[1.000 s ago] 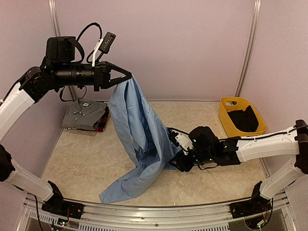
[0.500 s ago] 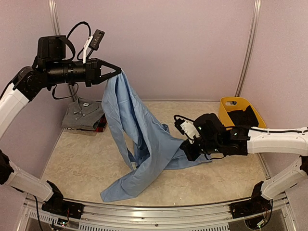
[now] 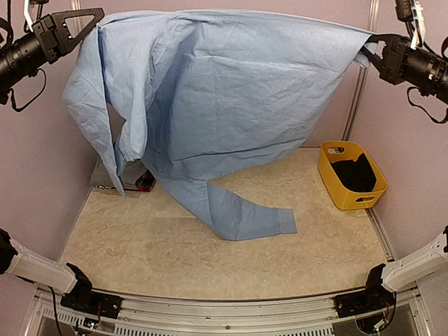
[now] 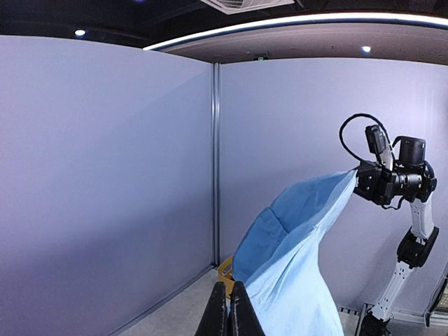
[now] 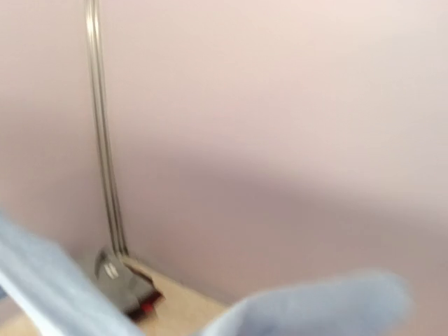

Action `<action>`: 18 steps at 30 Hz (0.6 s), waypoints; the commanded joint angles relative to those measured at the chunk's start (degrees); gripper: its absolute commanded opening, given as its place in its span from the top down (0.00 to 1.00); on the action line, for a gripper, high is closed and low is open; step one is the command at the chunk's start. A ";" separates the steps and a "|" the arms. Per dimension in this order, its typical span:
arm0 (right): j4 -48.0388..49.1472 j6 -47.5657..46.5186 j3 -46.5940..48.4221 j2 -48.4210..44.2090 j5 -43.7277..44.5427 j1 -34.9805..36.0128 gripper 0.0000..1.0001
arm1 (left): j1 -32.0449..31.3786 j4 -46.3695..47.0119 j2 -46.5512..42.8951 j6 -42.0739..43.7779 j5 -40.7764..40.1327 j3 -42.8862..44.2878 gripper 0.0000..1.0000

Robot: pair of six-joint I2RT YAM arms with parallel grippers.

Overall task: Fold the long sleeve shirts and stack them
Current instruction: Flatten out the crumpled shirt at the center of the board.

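- From the top view, a second earlier the light blue shirt (image 3: 224, 91) had hung bunched from the left gripper (image 3: 96, 15) while the right gripper (image 3: 368, 50) pinched it low over the table (image 3: 210, 273). Now both grippers were high and well apart, each clamped on an upper corner, with the shirt stretched broad in the air between them. We judged it opened out and ready to lay down for folding
- Its long axis ran left to right, along the table's far edge. One sleeve (image 3: 245, 213) trailed down, its cuff lying mid-table and pointing toward the right edge
- In the left wrist view, the fingers (image 4: 220, 318) were pressed together on the blue cloth (image 4: 294, 280), which ran off to the right gripper (image 4: 365, 183)
- The right wrist view was blurred, so we could not tell its fingers. It showed blue cloth (image 5: 315, 308) low down and the folded shirts (image 5: 122, 280) at the far-left corner
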 commanded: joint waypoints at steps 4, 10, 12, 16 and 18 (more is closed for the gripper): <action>-7.46 -1.53 3.18 -0.89 0.09 -1.17 1.00 | 2.56 1.52 -2.66 -0.35 -0.45 6.31 1.00; -10.30 2.40 -0.35 -2.47 -9.86 -1.13 1.00 | 2.60 0.93 -4.51 -2.22 7.76 1.22 1.00; -11.90 4.16 -2.02 -2.95 -12.70 -1.12 1.00 | 2.60 0.58 -5.31 -3.16 10.66 -0.85 1.00; -12.41 7.00 -10.06 -6.10 -17.04 -1.16 1.00 | 2.60 2.04 -10.23 -3.69 15.18 -8.16 1.00; -11.14 8.04 -14.50 -8.42 -20.88 -1.11 1.00 | 2.60 2.81 -13.06 -3.80 17.38 -11.59 1.00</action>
